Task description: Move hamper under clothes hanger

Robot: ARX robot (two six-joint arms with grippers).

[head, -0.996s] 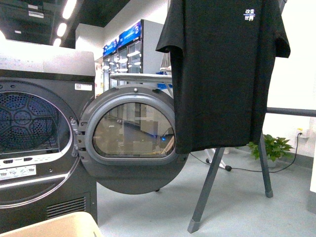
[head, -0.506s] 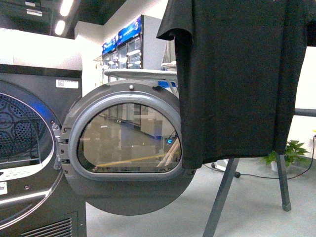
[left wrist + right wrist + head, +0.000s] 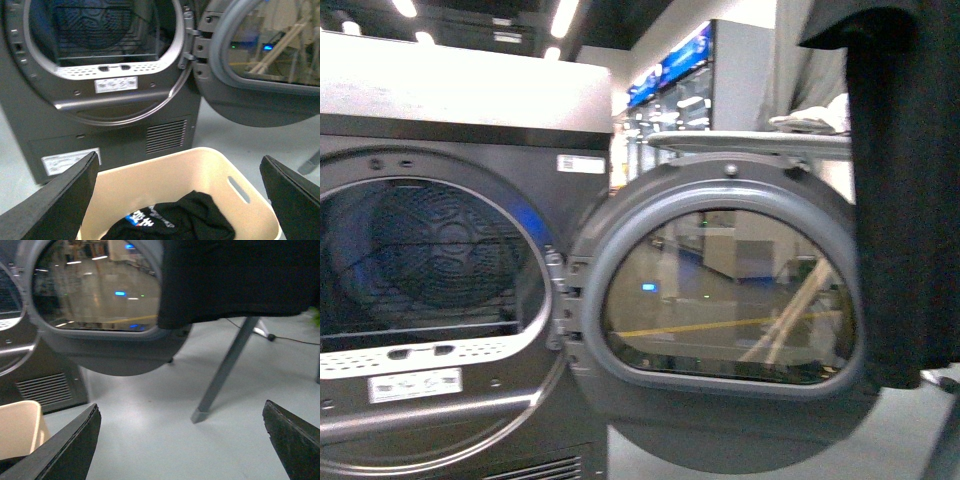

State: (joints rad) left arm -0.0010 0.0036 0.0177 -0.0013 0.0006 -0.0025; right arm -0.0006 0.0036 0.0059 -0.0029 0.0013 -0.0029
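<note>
The beige hamper (image 3: 210, 172) stands on the floor in front of the grey dryer, with a black garment (image 3: 185, 222) lying inside it. My left gripper (image 3: 177, 200) is open above the hamper, one finger on each side of it. A corner of the hamper (image 3: 17, 427) also shows in the right wrist view. My right gripper (image 3: 182, 440) is open over bare floor. The clothes hanger shows as a slanted grey leg (image 3: 225, 370) with a black T-shirt (image 3: 235, 280) hanging over it. In the front view only the T-shirt (image 3: 910, 180) and part of a leg show, at the right edge.
The grey dryer (image 3: 440, 280) fills the left of the front view, its drum open. Its round door (image 3: 720, 300) swings out to the right, close to the T-shirt. The door (image 3: 95, 295) hangs above the floor (image 3: 150, 410) between the hamper and the rack leg.
The front view has swung left: the dryer drum now fills the left side, the T-shirt has slid to the right edge, and only part of one rack leg is still in the picture.
</note>
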